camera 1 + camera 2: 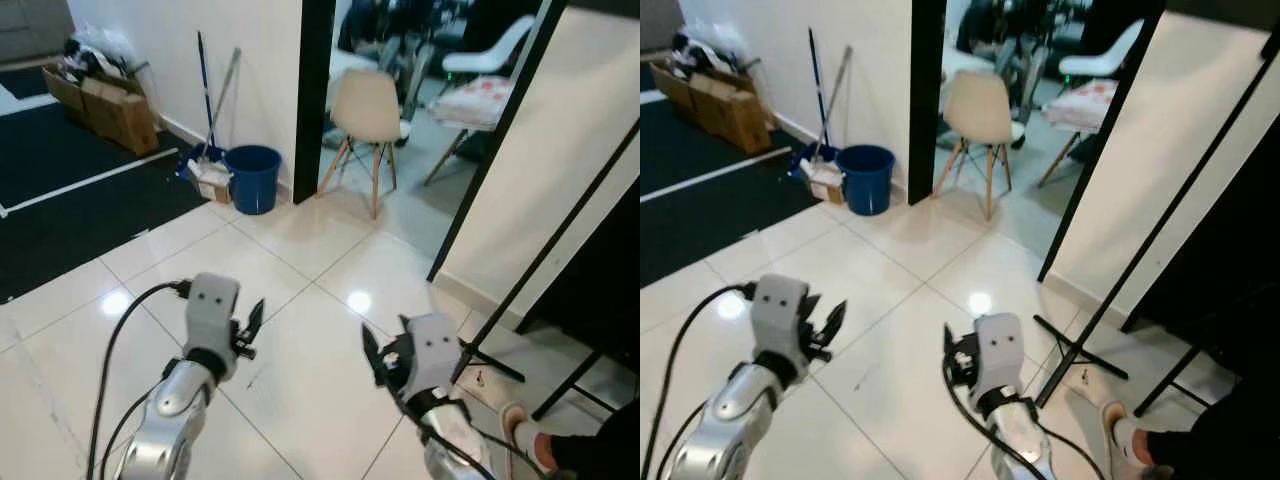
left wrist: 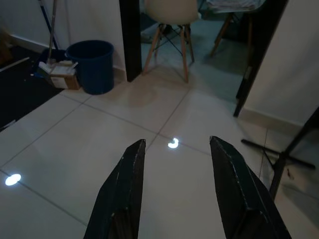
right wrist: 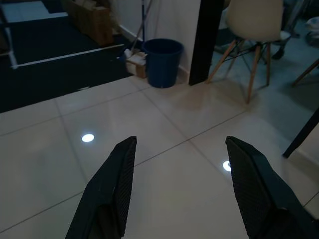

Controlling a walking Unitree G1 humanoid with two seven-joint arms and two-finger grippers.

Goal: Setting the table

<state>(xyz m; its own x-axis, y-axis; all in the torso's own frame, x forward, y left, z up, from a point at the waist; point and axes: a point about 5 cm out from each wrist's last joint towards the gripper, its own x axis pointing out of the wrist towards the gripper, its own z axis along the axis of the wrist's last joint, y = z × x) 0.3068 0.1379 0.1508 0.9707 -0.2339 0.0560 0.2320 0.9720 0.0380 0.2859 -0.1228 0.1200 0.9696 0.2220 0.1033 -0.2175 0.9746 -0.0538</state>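
While I cross tiled floor [image 1: 300,330], my left gripper [image 2: 177,191] and right gripper [image 3: 179,191] ride out front, fingers spread, holding nothing. No table or tableware visible. Step: transit, I judge. Next: pass blue bucket [image 1: 252,177] and chair [image 1: 366,110], locate table.

Person's foot [image 1: 525,432] cut off at the lower right edge, white chair [image 1: 497,50] partly behind the door frame.

Bucket [image 1: 252,177] left of doorway; chair [image 1: 366,112] behind doorway.
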